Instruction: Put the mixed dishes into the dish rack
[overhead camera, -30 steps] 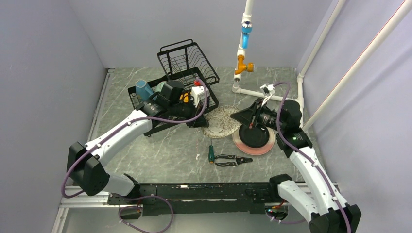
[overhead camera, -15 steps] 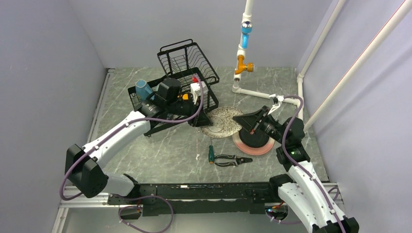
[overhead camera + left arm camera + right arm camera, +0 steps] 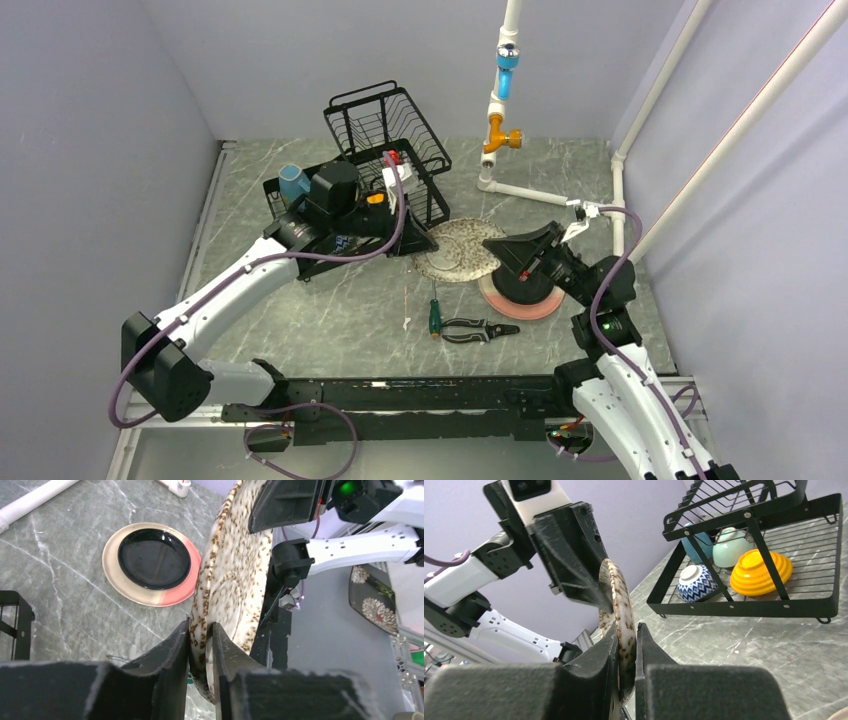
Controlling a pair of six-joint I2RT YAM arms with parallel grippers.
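Now left gripper (image 3: 200,640) and right gripper (image 3: 626,645) both clamp the speckled grey plate (image 3: 235,580) by its rim

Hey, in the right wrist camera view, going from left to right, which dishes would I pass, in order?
speckled grey plate → blue-white zigzag bowl → mint-green bowl → orange bowl

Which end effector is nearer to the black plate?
Right. The right end effector grips the speckled grey plate at the edge beside the black plate; the left end effector grips its opposite edge.
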